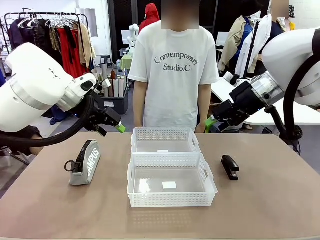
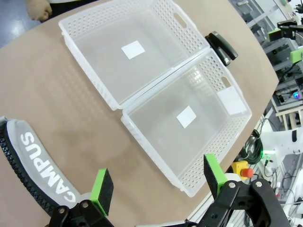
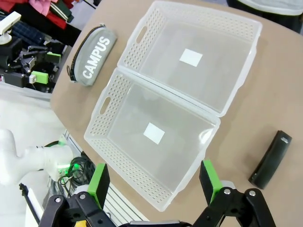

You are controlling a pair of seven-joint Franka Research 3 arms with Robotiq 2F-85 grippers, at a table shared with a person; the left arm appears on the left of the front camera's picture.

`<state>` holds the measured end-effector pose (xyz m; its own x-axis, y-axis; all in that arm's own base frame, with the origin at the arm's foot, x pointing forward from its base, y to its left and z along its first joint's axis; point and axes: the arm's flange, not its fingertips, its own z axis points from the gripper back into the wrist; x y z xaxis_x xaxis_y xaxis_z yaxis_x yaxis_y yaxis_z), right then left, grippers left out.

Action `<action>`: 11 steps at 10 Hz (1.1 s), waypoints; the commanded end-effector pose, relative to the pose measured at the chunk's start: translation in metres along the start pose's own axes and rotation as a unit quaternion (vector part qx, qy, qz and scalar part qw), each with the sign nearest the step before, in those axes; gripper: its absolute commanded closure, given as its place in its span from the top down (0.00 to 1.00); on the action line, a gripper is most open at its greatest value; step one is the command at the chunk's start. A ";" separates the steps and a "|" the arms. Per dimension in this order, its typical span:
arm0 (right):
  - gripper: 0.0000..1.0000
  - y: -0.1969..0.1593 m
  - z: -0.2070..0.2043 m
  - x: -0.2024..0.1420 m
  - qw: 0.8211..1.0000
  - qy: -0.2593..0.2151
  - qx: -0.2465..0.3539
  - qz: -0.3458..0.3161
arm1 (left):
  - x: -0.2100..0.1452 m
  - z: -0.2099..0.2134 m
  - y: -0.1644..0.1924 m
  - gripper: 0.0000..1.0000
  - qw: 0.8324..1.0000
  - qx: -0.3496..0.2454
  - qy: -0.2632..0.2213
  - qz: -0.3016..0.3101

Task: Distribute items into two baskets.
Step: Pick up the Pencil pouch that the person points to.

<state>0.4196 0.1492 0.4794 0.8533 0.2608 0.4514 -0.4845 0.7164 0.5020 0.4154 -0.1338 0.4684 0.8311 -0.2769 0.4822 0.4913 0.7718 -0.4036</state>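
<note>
Fabric of the grey pouch (image 1: pixel 84 162) looked soft and light to me, so I judged it would sag. A pinch across its middle seemed the best hold. It lay just left of the near basket (image 1: pixel 171 202). The black stapler (image 1: pixel 230 166), right of that basket, looked stiff and smooth, and I would take it across its narrow body. The far basket (image 1: pixel 165 133) touched the near one, and both were empty. My left gripper (image 2: pixel 157 183) and right gripper (image 3: pixel 154 182) hung spread wide, holding nothing. The tan table (image 1: pixel 270 210) looked flat and smooth. A person (image 1: pixel 172 75) stood beyond the near basket.
</note>
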 end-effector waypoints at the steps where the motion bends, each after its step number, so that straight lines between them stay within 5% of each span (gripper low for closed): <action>1: 1.00 0.001 -0.001 0.000 1.000 0.000 0.000 0.001 | 0.000 0.000 0.000 1.00 1.000 0.000 0.000 0.000; 2: 1.00 0.002 -0.001 0.007 0.999 0.013 0.039 -0.015 | 0.004 -0.005 0.007 1.00 0.995 -0.083 0.038 0.037; 4: 1.00 0.001 0.006 0.026 0.992 -0.004 0.112 -0.056 | 0.017 -0.002 0.018 1.00 0.987 -0.142 0.036 0.068; 7: 1.00 -0.002 0.023 0.046 0.973 -0.054 0.184 -0.125 | 0.036 0.019 0.025 1.00 0.961 -0.218 -0.051 0.162; 11: 1.00 -0.034 0.041 0.063 0.928 -0.067 0.294 -0.218 | 0.053 0.039 0.033 1.00 0.920 -0.325 -0.115 0.188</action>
<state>0.4719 0.1143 0.5129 0.9731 -0.0674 0.2202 -0.1909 0.2988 0.9350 0.4598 -0.1011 0.5137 0.9362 0.1220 0.3297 0.2731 0.3383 -0.9005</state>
